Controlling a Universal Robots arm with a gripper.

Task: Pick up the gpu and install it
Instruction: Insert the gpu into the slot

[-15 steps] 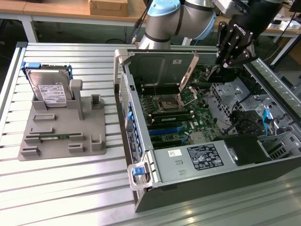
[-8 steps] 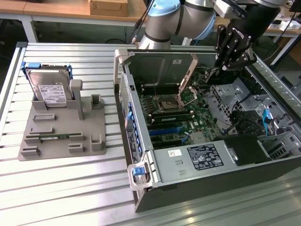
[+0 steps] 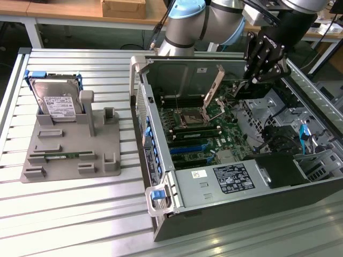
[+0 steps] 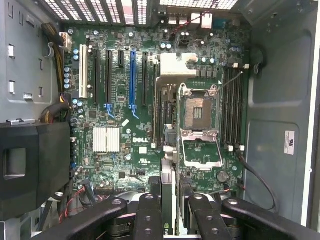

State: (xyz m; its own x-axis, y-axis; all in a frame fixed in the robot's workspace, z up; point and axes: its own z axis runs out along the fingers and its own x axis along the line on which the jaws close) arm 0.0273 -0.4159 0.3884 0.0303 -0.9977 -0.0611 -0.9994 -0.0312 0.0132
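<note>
In the exterior view the gripper (image 3: 256, 75) hangs over the far part of the open computer case (image 3: 161, 176), toward the exterior view's right, and the gpu (image 3: 251, 89) shows as a dark slab just under it, above the motherboard (image 3: 206, 134). The card hangs on edge, which I judge suits a part that enters a slot edge first. On the counter (image 3: 80, 214), at the exterior view's left, a grey stand (image 3: 69, 155) props a hard drive (image 3: 53, 101) upright, well apart from the case. The case walls rise on all sides, so the open room is straight above the board. In the wrist view the fingers (image 4: 149, 212) of the gripper (image 4: 172, 212) press in from both sides on the gpu (image 4: 167, 185), pinching its flat faces, so the card appears as a thin strip. It hangs beside the open processor socket (image 4: 200, 115), whose raised latch frame stands near the card's edge. The blue slot (image 4: 132, 75) and its black neighbour (image 4: 108, 75) lie apart from the card, with a small ribbed heatsink (image 4: 106, 139) near them. A black box (image 4: 32, 165) and loose cables (image 4: 80, 197) crowd one side of the board, while the slots themselves look uncovered.
</note>
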